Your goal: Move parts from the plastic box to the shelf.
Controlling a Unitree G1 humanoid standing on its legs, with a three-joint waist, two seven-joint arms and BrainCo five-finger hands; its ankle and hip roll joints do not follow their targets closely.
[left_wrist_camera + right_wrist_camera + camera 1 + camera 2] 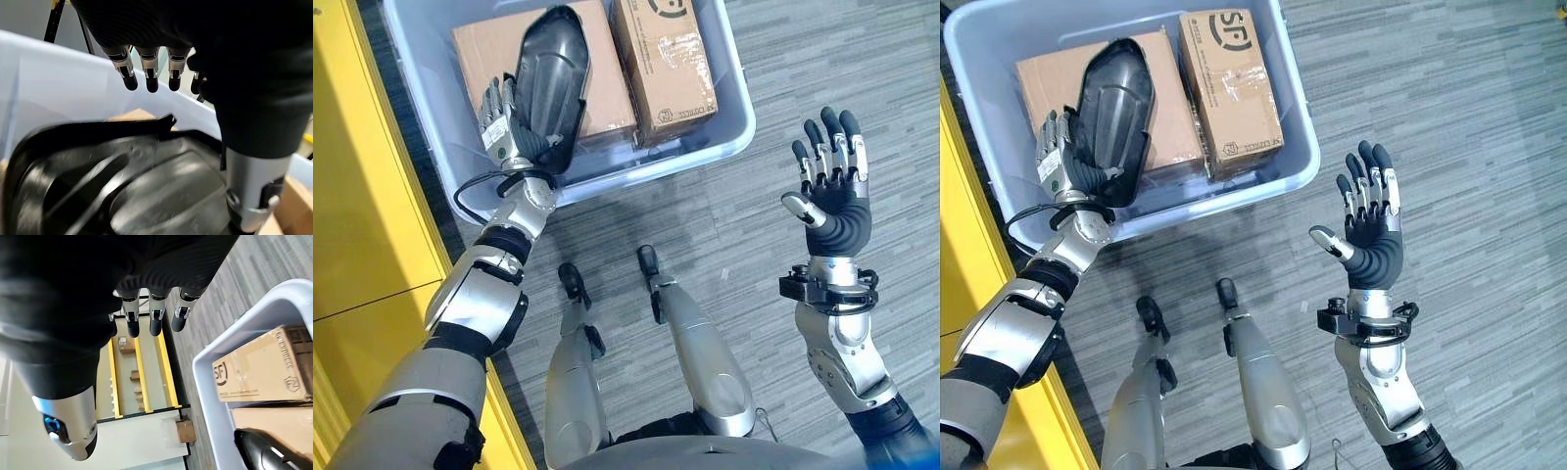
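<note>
A black moulded plastic part (pixel 551 73), shell-shaped, lies on the cardboard in the pale blue plastic box (pixel 705 152). My left hand (pixel 499 122) is open at its lower end, fingers along the part's left edge and thumb over its hollow ribbed inside (pixel 146 186). My right hand (pixel 837 186) is raised over the grey floor to the right of the box, palm up, fingers straight and spread, holding nothing. The right wrist view looks past its fingers (pixel 154 318) to the box rim (pixel 220 357) and the tip of the black part (pixel 259 450).
Two brown cardboard boxes (pixel 661 59) (pixel 484 49) lie side by side in the plastic box, partly behind the black part. A yellow shelf (pixel 362 176) runs along the left edge, close to my left arm. Grey plank floor surrounds the box.
</note>
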